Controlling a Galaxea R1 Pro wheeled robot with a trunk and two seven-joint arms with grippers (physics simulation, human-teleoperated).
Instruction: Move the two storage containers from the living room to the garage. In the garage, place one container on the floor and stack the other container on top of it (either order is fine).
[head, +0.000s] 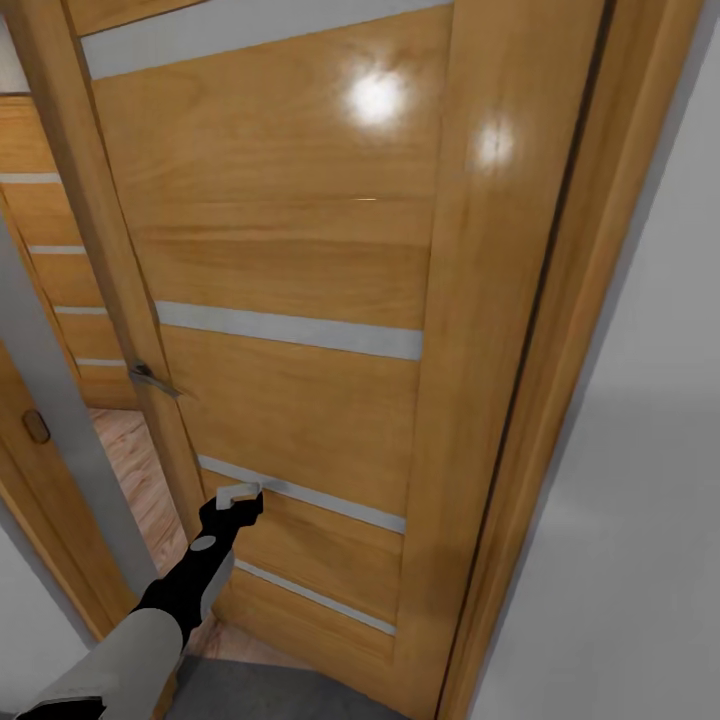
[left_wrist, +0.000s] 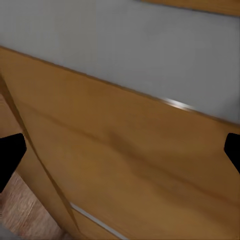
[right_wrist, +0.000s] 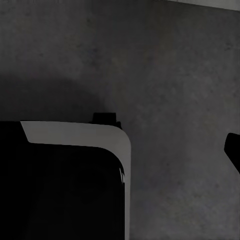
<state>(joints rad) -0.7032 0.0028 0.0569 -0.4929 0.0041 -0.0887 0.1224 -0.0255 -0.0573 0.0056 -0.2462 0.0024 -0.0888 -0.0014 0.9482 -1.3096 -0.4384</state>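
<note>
Dark grey, rough, speckled concrete floor (right_wrist: 175, 75) spreads under the right wrist camera, a soft shadow lying across part of it. From the head camera, a small wedge of that same grey floor (head: 260, 695) shows at the foot of the wooden door, meeting light wood-plank flooring (head: 140, 470) beyond the doorway.

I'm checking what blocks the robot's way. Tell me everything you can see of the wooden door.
The glossy honey-coloured wooden door carries pale grey horizontal strips between its panels and a metal lever handle at its edge. It stands partly open in its matching frame, with light wood-plank flooring showing through the gap. The left claw reaches its lower part.
</note>
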